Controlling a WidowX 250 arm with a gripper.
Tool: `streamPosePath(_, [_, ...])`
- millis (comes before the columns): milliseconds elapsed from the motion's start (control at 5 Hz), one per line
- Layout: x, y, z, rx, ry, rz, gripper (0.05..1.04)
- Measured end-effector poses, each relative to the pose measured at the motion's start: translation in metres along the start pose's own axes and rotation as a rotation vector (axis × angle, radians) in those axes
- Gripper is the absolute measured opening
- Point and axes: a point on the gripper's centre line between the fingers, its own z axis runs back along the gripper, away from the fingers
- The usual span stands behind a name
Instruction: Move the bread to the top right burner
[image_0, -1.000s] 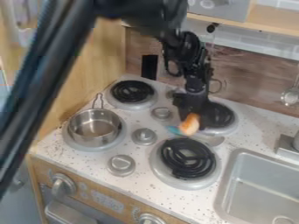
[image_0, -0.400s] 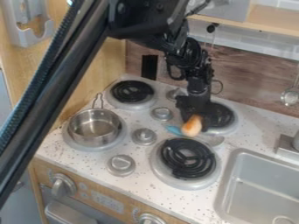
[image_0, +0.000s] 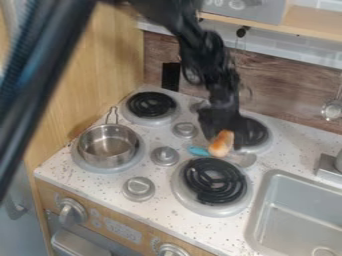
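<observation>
Hanging at the left of the round, black-coiled top right burner (image_0: 260, 146), a black gripper (image_0: 223, 129), how far open and whether gripping impossible to tell, an orange-brown, rounded toy bread (image_0: 221, 144) at its lower end, beside a small turquoise object (image_0: 198, 151), near that burner's front-left edge.

seemingly a toy kitchen: burners (image_0: 212, 181), pot (image_0: 107, 145), sink (image_0: 294, 215)
</observation>
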Motion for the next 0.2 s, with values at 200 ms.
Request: streamPosePath(200, [-0.0102,0.0149,0.0356,0.01,0.054,0.019,0.998])
